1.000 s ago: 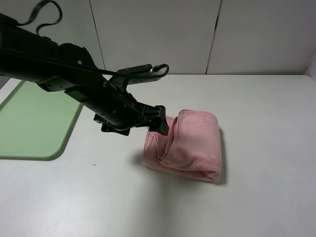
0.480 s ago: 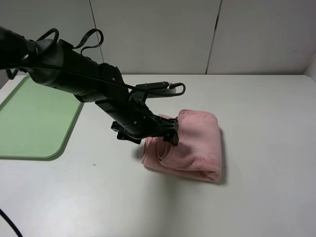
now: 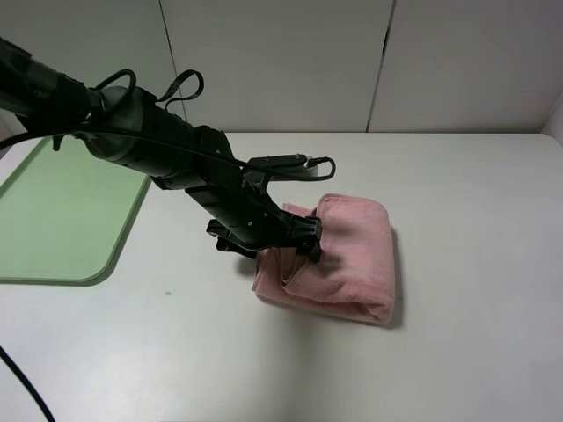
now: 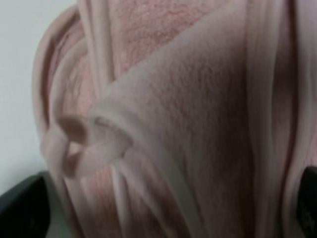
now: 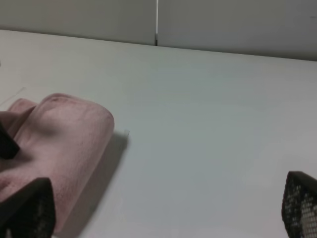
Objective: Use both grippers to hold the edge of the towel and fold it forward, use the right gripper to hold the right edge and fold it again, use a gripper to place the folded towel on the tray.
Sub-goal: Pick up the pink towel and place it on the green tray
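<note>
The pink towel (image 3: 347, 255) lies folded in a thick bundle on the white table, right of the middle. My left gripper (image 3: 303, 237) reaches across to the towel's left end and is open, its jaws wide on either side of the folded layers. In the left wrist view the towel (image 4: 188, 114) fills the frame between the two dark fingertips (image 4: 25, 208). My right gripper (image 5: 163, 208) is open and empty above bare table, with the towel (image 5: 59, 134) off to one side. The right arm is out of the exterior view.
The green tray (image 3: 53, 220) lies flat at the table's left edge, apart from the towel. A black cable loop (image 3: 299, 165) hangs off the left arm. White wall panels stand behind the table (image 3: 475, 220).
My left arm has moved right and down, bringing its gripper from just above the towel's left end onto it. The towel has not moved.
</note>
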Robot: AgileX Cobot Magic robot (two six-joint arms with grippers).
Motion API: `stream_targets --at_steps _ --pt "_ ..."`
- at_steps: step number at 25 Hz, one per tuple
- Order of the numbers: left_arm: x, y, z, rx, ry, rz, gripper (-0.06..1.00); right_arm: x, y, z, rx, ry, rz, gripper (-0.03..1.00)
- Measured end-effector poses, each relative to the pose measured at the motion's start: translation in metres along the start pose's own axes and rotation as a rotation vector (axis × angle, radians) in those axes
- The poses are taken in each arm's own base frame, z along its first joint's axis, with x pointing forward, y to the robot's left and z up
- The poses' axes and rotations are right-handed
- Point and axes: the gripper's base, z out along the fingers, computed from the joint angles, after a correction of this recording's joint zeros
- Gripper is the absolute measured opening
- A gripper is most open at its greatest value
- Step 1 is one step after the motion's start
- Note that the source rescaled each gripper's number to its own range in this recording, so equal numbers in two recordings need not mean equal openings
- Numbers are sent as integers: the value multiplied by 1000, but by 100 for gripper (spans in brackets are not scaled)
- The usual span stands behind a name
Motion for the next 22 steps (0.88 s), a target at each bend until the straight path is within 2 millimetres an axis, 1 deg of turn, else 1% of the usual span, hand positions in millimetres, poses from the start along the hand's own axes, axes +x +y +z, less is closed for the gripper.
stream_targets --at_steps 3,14,17,22 --pt "-2 -1 2 2 -2 1 100 0 0 0 0 0 0 100" --pt "-2 -3 3 3 -5 11 99 0 0 0 0 0 3 100" --pt "-1 -5 4 4 -6 16 94 0 0 0 0 0 3 100" --pt "0 -8 10 3 -7 25 77 0 0 0 0 0 3 100"
